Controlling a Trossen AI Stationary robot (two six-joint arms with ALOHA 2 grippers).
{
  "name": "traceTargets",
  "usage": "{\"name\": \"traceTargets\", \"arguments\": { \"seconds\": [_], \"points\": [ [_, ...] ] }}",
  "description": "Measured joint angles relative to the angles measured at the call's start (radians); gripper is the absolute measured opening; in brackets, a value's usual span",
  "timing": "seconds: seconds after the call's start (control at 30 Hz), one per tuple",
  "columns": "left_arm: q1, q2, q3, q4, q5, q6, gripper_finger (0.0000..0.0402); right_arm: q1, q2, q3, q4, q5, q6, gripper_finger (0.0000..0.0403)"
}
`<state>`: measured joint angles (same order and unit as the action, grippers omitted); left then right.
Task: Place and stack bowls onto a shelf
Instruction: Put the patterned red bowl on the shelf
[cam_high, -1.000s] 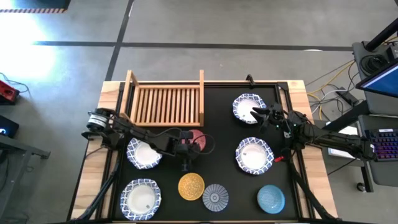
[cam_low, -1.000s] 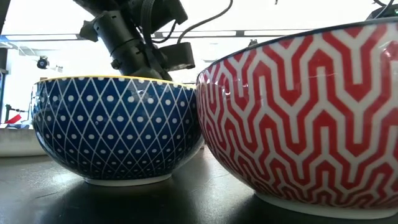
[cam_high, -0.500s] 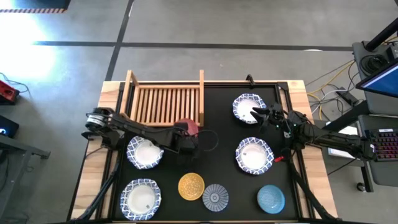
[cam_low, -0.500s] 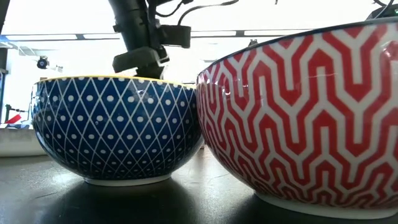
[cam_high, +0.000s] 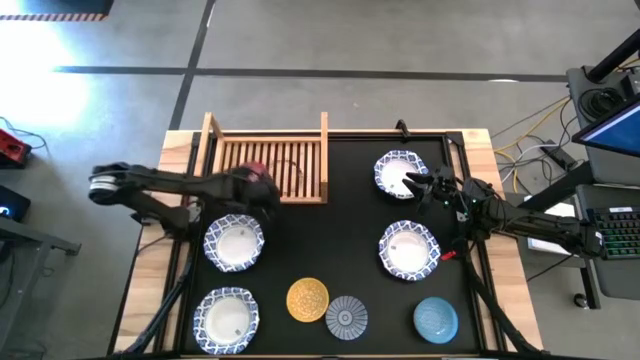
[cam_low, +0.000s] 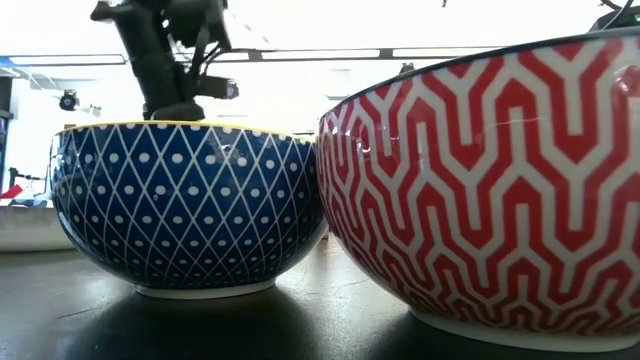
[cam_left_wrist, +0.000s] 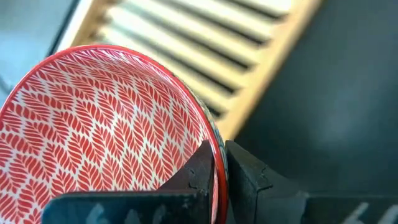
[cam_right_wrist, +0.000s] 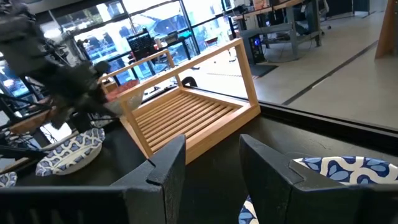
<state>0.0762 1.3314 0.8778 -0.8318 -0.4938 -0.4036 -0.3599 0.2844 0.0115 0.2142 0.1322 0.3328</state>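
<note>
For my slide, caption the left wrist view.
Left gripper pinching the red patterned bowl's rim above the wooden slatted shelf.

Black-topped table (cam_high: 350, 200) with a rack and seven bowls resting on it

The wooden shelf (cam_high: 265, 165) sits at the far edge toward the left corner; four white bowls with blue rims (cam_high: 401, 173) (cam_high: 409, 249) (cam_high: 233, 243) (cam_high: 226, 318) lie two by each side edge, and along the near edge sit a yellow bowl (cam_high: 307, 300), a grey-blue patterned bowl (cam_high: 346, 316) (just beside it) and a light blue bowl (cam_high: 436, 319).
</note>
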Motion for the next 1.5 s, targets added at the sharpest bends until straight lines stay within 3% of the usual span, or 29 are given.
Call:
{"name": "traceTargets", "arguments": {
  "seconds": [0.27, 0.7, 0.9, 1.5],
  "points": [
    [0.218, -0.073, -0.134, 0.131, 0.013, -0.041, 0.0015, 0.0, 0.0, 0.0, 0.0, 0.0, 0.0, 0.0139],
    [0.378, 0.081, -0.144, 0.32, 0.004, 0.098, 0.0032, 0.0, 0.0, 0.0, 0.0, 0.0, 0.0, 0.0139],
    [0.403, 0.131, -0.146, 0.318, -0.076, 0.079, 0.0033, 0.0, 0.0, 0.0, 0.0, 0.0, 0.0, 0.0139],
    [0.405, 0.142, -0.139, 0.32, -0.048, 0.136, 0.0045, 0.0, 0.0, 0.0, 0.0, 0.0, 0.0, 0.0139]
  ]
}}
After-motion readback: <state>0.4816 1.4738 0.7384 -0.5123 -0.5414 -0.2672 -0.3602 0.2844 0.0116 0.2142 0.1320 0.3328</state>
